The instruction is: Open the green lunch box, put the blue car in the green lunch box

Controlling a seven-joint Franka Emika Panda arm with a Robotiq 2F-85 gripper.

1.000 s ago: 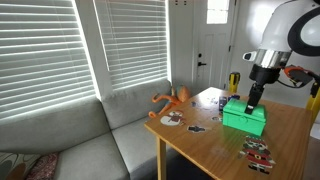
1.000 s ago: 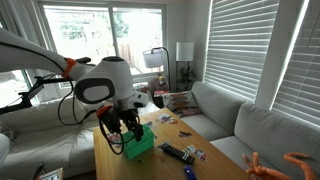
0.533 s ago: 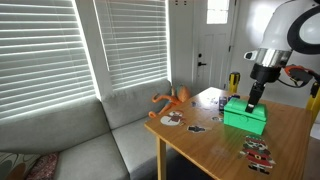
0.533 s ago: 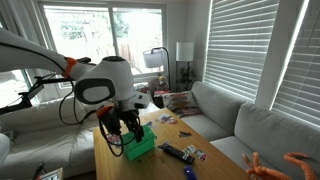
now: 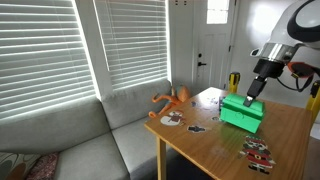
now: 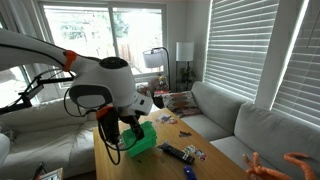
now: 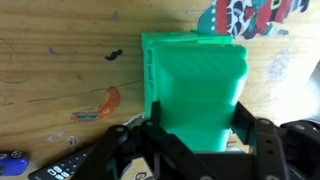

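Observation:
The green lunch box (image 5: 243,113) stands on the wooden table and shows in both exterior views (image 6: 143,140). In the wrist view it (image 7: 195,70) fills the middle, with its lid tilted up. My gripper (image 7: 197,125) is shut on the lid, with one black finger on each side. It comes down onto the box from above (image 5: 252,95). A tiny blue toy (image 7: 10,160), probably the blue car, lies at the bottom left edge of the wrist view, partly cut off. I can make it out in the second exterior view.
An orange figure (image 5: 172,98) lies at the table's far corner near the sofa. Red-and-white stickers (image 5: 258,152) lie near the front edge and show in the wrist view (image 7: 250,15). A dark remote (image 6: 178,152) lies beside the box. A grey sofa (image 5: 90,140) stands next to the table.
My arm has risen slightly with the lid in the jaws. The green lid has tilted up from the box.

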